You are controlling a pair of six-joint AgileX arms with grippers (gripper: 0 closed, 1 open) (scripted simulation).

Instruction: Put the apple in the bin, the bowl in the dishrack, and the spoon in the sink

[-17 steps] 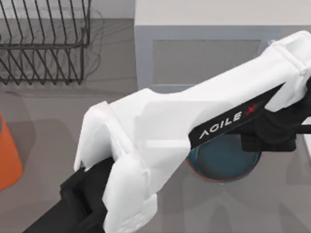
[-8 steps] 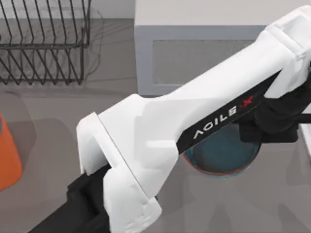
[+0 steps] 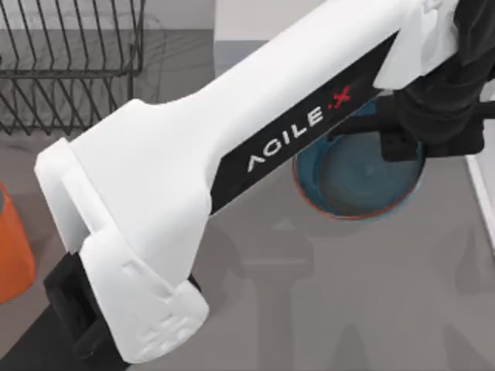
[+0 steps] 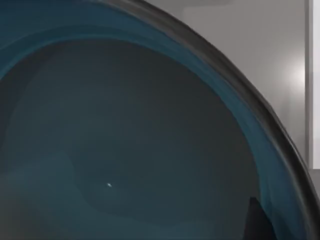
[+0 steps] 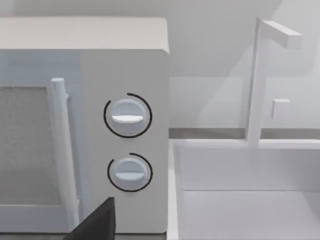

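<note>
My left arm reaches across the grey surface [image 3: 348,309], its gripper [image 3: 402,135] at the far rim of the round, deep blue-teal glazed bowl with thin reddish-brown rim [image 3: 356,182], which sits right of centre, just in front of the white microwave [image 5: 125,75]. Left wrist view looks straight into the bowl's dark interior [image 4: 125,140]. I cannot tell whether the left fingers are open, closed or on the rim. Black thin-wire dishrack [image 3: 69,69] is far left at the back, orange rounded bin [image 3: 14,247] at the left edge, white sink [image 5: 250,200] right of the microwave. Risk: a thin rim pinch could let the bowl tilt or slip mid-carry, or clip the microwave front.
</note>
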